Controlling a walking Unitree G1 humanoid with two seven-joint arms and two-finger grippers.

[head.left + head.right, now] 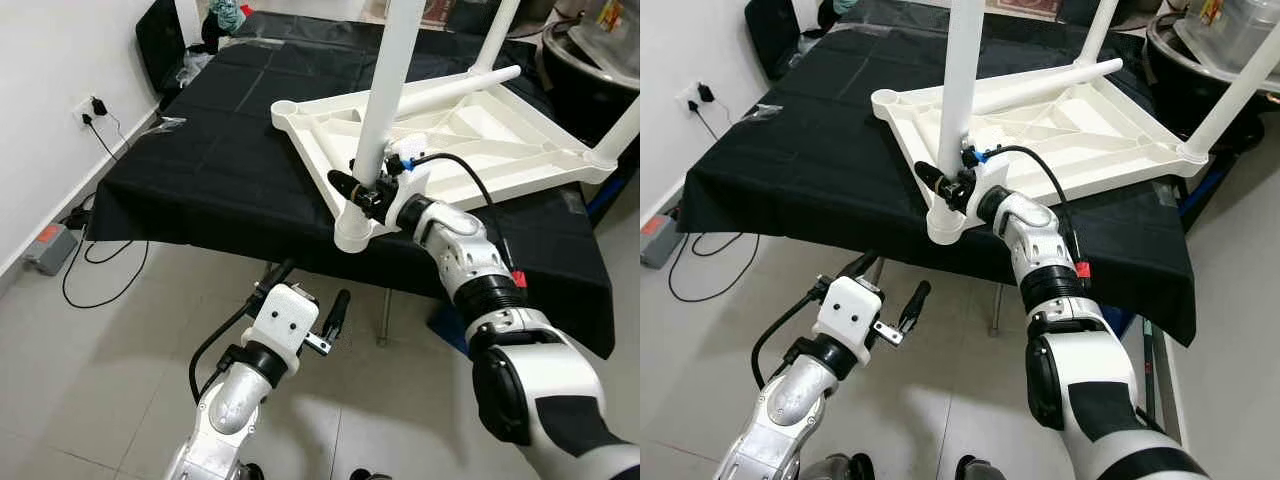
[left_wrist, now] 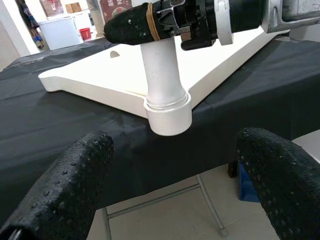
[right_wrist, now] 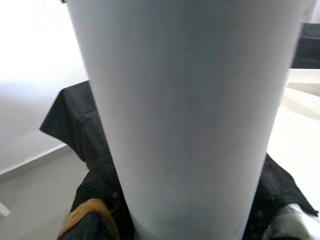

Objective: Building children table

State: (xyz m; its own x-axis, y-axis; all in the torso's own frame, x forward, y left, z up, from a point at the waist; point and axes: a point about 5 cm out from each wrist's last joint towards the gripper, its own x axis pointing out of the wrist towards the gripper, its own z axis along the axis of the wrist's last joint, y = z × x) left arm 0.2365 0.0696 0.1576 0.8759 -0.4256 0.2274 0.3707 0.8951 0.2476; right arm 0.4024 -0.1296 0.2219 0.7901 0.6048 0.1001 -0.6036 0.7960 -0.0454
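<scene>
A white children's table top [image 1: 470, 150] lies upside down on a black-covered table [image 1: 220, 170]. A white leg [image 1: 385, 95] stands upright in the near corner socket [image 1: 352, 232]. My right gripper [image 1: 362, 190] is shut on this leg just above the socket; in the right wrist view the leg [image 3: 185, 115] runs between the black fingers [image 3: 95, 210]. Two more legs [image 1: 498, 35] rise from the far corners, and a loose leg [image 1: 450, 88] lies across the top. My left gripper [image 1: 312, 300] hangs open below the table edge, facing the socket [image 2: 167, 112].
A wall socket with cables [image 1: 90, 108] and a grey box [image 1: 48, 248] lie at the left by the wall. Dark bags [image 1: 165, 40] stand at the far left. A big pot [image 1: 590, 60] sits at the far right. Tiled floor [image 1: 120, 360] lies under me.
</scene>
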